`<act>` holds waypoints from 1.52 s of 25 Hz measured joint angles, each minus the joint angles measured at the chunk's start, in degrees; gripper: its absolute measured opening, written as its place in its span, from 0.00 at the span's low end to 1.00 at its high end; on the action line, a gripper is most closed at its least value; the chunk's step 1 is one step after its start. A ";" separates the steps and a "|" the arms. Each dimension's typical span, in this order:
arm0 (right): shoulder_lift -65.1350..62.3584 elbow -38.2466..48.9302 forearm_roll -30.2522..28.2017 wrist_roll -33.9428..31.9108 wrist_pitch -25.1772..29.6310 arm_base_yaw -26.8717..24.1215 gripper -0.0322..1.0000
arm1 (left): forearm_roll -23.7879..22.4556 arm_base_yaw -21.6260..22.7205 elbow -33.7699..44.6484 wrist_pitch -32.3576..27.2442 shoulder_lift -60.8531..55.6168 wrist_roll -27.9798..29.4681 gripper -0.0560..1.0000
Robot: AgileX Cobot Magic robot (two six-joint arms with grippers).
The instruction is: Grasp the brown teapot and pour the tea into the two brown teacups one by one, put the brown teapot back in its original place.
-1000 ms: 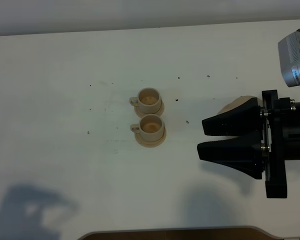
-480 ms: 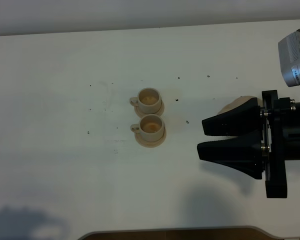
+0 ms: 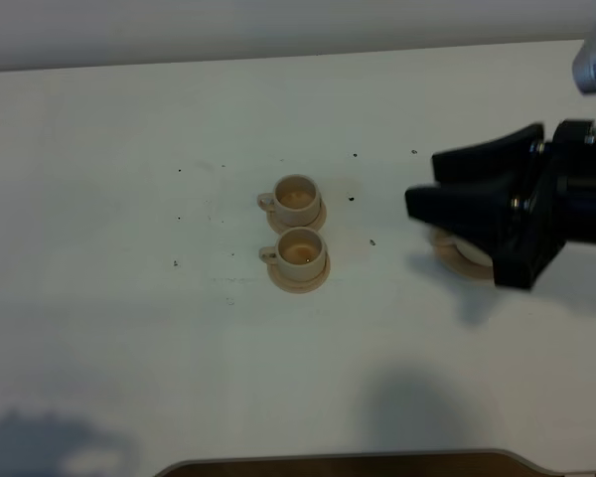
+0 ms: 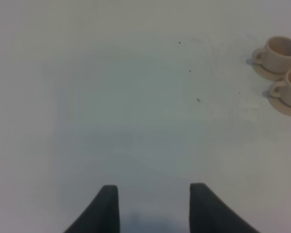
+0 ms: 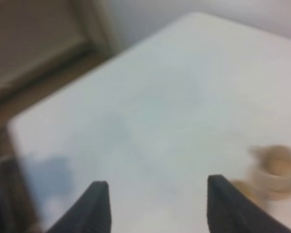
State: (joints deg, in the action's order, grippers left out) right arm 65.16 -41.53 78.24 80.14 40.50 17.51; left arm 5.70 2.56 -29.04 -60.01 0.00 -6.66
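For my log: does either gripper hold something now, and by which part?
Nothing is held. The left gripper and the right gripper are both open and empty.

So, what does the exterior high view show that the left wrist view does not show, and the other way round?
Only the exterior high view shows the right gripper, open, and a beige object mostly hidden beneath it; I cannot tell whether that is the teapot or its plate. Only the left wrist view shows the left gripper, open and empty. Both show the two teacups, one beside the other, each on its saucer, and the white table.
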 joint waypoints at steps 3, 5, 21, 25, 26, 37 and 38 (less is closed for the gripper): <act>3.24 -4.67 -9.85 -8.77 -2.55 0.00 0.46 | 0.00 0.05 0.00 0.00 0.00 0.00 0.40; 6.56 -7.90 -17.10 -14.79 -2.21 0.00 0.46 | 0.00 0.05 0.00 0.00 0.03 0.00 0.40; 30.52 -22.46 -44.97 -27.38 0.08 0.00 0.46 | 0.00 0.05 0.00 0.00 0.03 0.00 0.40; 34.83 -26.39 -49.27 -27.21 1.13 0.32 0.46 | 0.00 0.05 0.00 0.00 0.03 0.00 0.40; 35.69 -27.24 -50.03 -27.12 1.26 0.69 0.46 | 0.00 0.05 0.00 0.00 0.03 0.00 0.40; 45.44 -33.39 -58.22 -30.02 1.58 6.94 0.46 | 0.00 0.05 0.00 0.00 0.00 0.00 0.40; 45.91 -33.46 -59.44 -30.99 1.58 7.38 0.46 | 0.00 0.05 0.00 0.00 0.00 0.00 0.40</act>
State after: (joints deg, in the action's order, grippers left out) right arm 111.08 -75.00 18.79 49.15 42.08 24.89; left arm 5.70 2.60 -29.04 -60.01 0.00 -6.66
